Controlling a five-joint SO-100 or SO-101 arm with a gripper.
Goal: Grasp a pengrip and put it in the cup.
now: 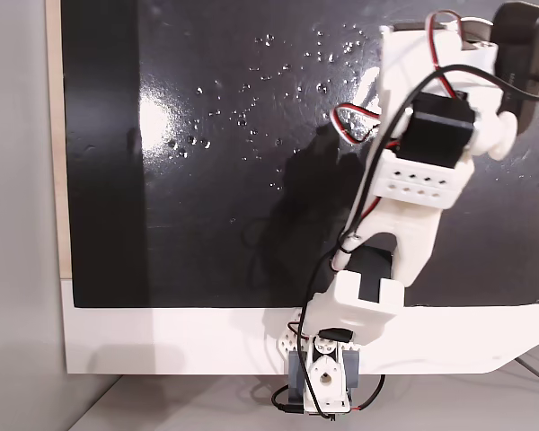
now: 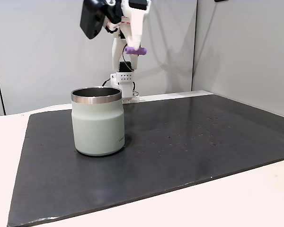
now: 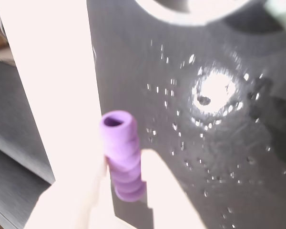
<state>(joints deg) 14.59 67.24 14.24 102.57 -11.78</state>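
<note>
Transport step: white two-finger gripper [image 3: 126, 179] is clamped on the small ribbed light-purple pengrip tube [image 3: 121, 155], held high well away from the arm base, so you next carry it over the steel-rimmed grey cup [image 2: 97, 121] and release.

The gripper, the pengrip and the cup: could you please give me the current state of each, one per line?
Gripper: shut on the pengrip, raised above the mat.
Pengrip: clamped between the white fingers, off the mat, its open end showing in the wrist view.
Cup: upright on the dark mat, open-topped, apart from the gripper.
</note>
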